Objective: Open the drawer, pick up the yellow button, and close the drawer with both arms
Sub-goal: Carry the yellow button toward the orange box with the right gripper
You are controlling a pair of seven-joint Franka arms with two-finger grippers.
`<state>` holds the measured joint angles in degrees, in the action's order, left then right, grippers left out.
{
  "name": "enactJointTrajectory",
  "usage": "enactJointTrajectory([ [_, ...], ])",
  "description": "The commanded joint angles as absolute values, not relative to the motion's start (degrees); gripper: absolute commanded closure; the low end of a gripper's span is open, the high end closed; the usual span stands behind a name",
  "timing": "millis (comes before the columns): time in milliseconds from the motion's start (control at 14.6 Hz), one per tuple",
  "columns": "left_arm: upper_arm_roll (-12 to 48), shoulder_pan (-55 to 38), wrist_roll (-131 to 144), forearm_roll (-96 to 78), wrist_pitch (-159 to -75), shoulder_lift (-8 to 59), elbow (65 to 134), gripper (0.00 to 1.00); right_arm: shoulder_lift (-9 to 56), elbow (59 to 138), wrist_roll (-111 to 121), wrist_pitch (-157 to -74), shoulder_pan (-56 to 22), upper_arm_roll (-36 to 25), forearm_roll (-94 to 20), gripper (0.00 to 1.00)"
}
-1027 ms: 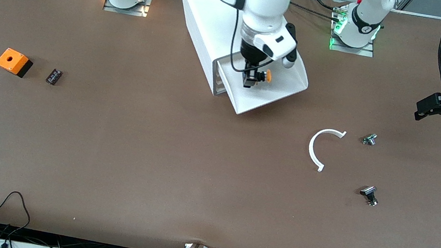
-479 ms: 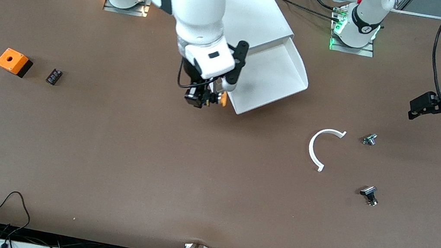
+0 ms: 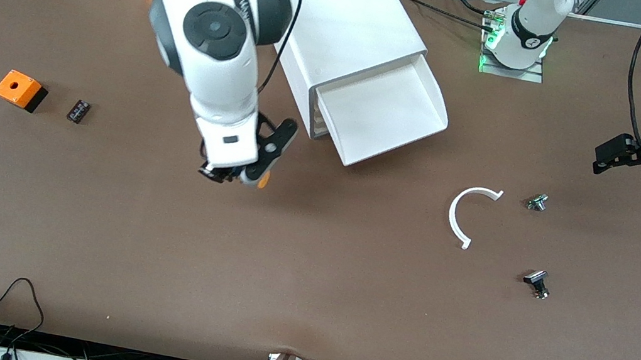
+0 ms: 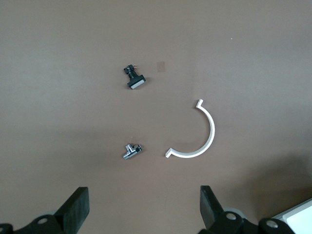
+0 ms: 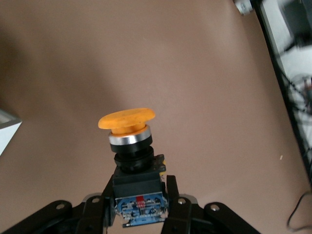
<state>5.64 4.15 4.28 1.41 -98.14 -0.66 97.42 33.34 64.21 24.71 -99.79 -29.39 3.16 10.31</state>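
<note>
Currently the right gripper [image 3: 230, 176] hangs over bare table [image 3: 291, 290], nearer the front camera than the cabinet [image 3: 343, 25]. Its fingers [image 5: 171, 195] are clamped tight on the black body of the button [image 5: 127, 127], whose orange cap sticks out past the fingertips. Judged step: button taken, drawer close not yet done. The drawer [image 3: 384, 113] stands pulled out and looks empty, well apart from the right fingers, toward the robots' bases. The left gripper [image 3: 611, 157] waits at the left arm's end of the table, its fingers [image 4: 73, 212] spread wide and holding nothing; a white arc piece [image 4: 192, 139] and two small metal parts lie on the table beneath them. Next move likely calls for putting the button down clear of the drawer path, then pushing the drawer front squarely in, the cabinet being steadied.
</note>
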Motion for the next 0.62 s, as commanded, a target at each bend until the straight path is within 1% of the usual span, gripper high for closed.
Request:
enactJointTrajectory([
  [0, 5.71, 3.78, 4.48, 2.54, -96.77, 2.28, 93.25, 0.0, 32.17, 67.14, 9.54, -100.72, -26.82, 4.04, 8.53, 0.77],
  [205, 6.32, 3.78, 4.74, 2.72, -96.68, 2.11, 93.25, 0.0, 32.26, 69.42, 2.65, -100.9, -24.79, 4.04, 7.3, 0.77],
  [342, 6.5, 3.87, 5.18, 2.55, -96.59, 1.85, 93.25, 0.0, 32.08, 72.32, 0.1, -100.9, -23.74, 4.04, 7.29, 0.77],
  [479, 6.42, 3.87, 11.21, 1.76, -96.33, 1.5, 94.04, 0.0, 31.82, 75.75, 0.0, -100.9, -22.33, 4.04, 7.38, 0.77],
  [548, 7.46, 3.78, 16.04, 1.67, -96.68, 1.41, 94.22, 0.0, 31.82, 76.63, 0.61, -100.64, -20.93, 4.04, 7.47, 0.77],
])
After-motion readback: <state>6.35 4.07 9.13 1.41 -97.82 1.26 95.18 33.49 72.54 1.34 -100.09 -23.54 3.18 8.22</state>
